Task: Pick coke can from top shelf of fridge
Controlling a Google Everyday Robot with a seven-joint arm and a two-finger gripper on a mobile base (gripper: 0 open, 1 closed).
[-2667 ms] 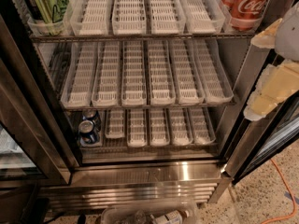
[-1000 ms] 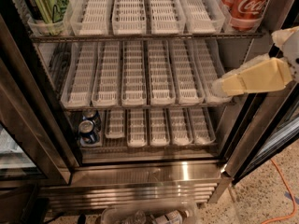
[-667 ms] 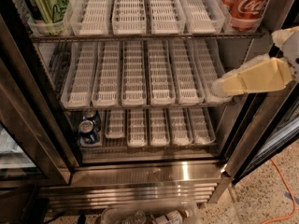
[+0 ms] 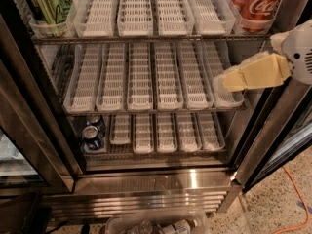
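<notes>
The red coke can [image 4: 256, 6] stands at the right end of the top shelf [image 4: 146, 13] of the fridge [image 4: 156, 184], in the rightmost white lane, its top cut off by the frame edge. My gripper [image 4: 233, 79] is cream-coloured and reaches in from the right, pointing left. It hangs in front of the right end of the middle rack, below the coke can and apart from it. It holds nothing that I can see.
A green can [image 4: 46, 4] stands at the left end of the top shelf. Two dark-blue cans [image 4: 92, 133] sit at the left of the bottom rack. The dark door frame [image 4: 268, 135] runs close behind my gripper. A clear bin with bottles [image 4: 156, 225] and an orange cable [image 4: 297, 199] lie on the floor.
My gripper has swung from hanging at the right edge to pointing left in front of the middle rack. Over the last second it has barely moved.
</notes>
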